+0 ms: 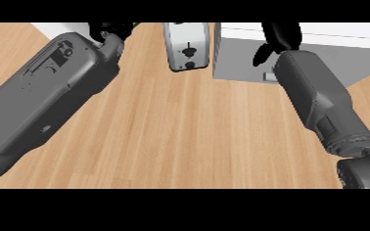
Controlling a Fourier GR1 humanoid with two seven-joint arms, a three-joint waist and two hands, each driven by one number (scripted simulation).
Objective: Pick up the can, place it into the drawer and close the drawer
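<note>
Plainly, no can is to be seen anywhere on the wooden counter (180,127), so where it lies cannot be told: it may be hidden under the right hand, or already inside the drawer, or out of view altogether.

At the upper right a grey and white box shape (242,54) is seen, which is judged to be the open drawer, its pale walls running along the top edge. The right hand (278,41) is held over it at the end of the right forearm (318,103); dark fingers are seen pointing up to the top edge of the view and a thumb slanting down to the left, but whether they are curled round anything cannot be told.

The left hand (108,32) is shown only in part at the upper left, cut by the edge of the view beyond the left forearm (51,88), and its state cannot be told either.

A silver toaster (188,46) stands between the two arms, just beside the drawer and well apart from the left hand.

As a judgement, the placing step seems to be in hand or only just done. The drawer is not yet shut, so the closing is left to be done.
</note>
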